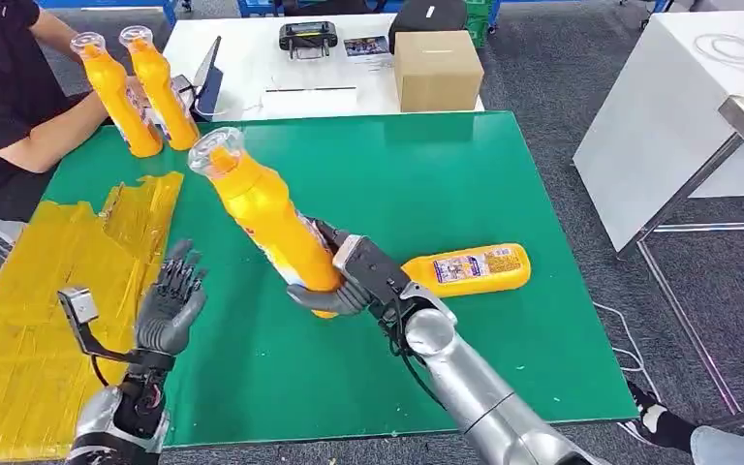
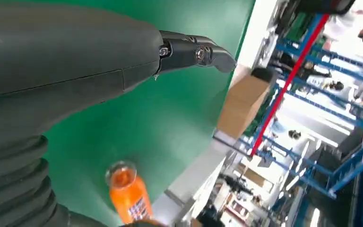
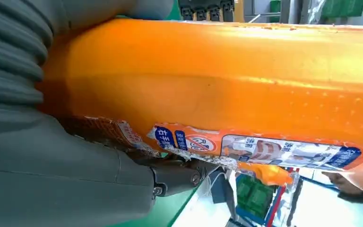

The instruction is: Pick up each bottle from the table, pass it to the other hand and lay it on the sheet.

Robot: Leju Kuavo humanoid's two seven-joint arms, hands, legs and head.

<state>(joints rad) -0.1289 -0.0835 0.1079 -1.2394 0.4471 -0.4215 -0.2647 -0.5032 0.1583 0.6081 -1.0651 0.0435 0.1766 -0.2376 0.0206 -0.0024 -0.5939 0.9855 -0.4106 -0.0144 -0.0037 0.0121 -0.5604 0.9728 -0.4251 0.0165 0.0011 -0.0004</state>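
My right hand (image 1: 349,276) grips an orange bottle (image 1: 262,208) by its lower body and holds it above the green table (image 1: 417,174), neck tilted up and to the left. Up close, that bottle (image 3: 227,85) shows a torn label, with my right hand (image 3: 52,161) wrapped around it. My left hand (image 1: 170,300) is open, fingers spread, to the left of the bottle and apart from it. Its fingers (image 2: 194,52) hover over the green surface. A second bottle (image 1: 465,269) lies on its side to the right. The yellow sheet (image 1: 39,291) covers the table's left part.
Beside a person at the far left stand two more upright orange bottles (image 1: 136,87) on the table's back corner; the one in my right hand appears in the left wrist view. A cardboard box (image 1: 436,68) sits on the white table behind. A white table (image 1: 678,107) stands at right.
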